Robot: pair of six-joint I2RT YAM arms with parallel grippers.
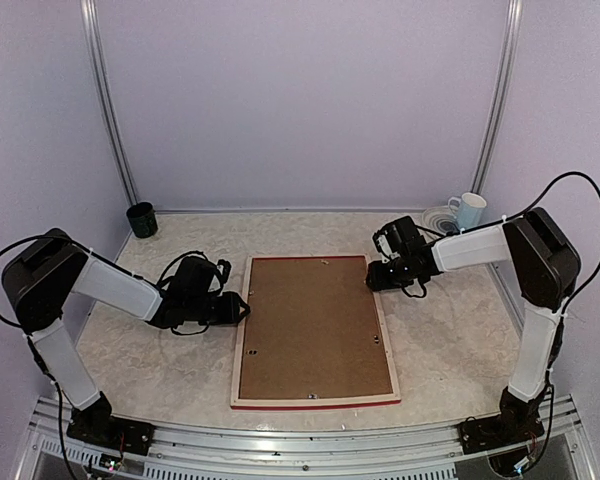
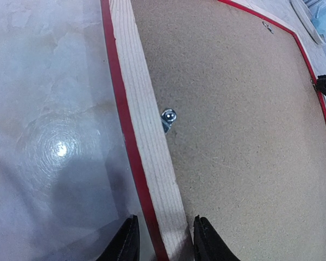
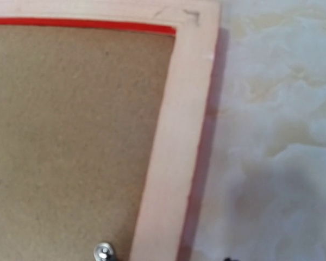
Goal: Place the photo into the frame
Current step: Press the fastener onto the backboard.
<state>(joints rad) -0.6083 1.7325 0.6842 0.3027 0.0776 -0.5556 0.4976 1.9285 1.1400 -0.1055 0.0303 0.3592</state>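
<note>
1 frame (image 1: 315,398) laid back-up, 1 backing board (image 1: 312,325) in it | left gripper (image 2: 164,231) held apart astride its rail | right gripper (image 1: 373,278): partly open | 2 cups counted: dark cup (image 1: 141,218), white cup (image 1: 469,210)

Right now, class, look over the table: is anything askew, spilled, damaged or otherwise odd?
Nothing stands out. The frame lies flat, back up, with its brown backing board seated inside the rails. The white mug and the dark cup stand upright at the far corners, and nothing has spilled.
</note>
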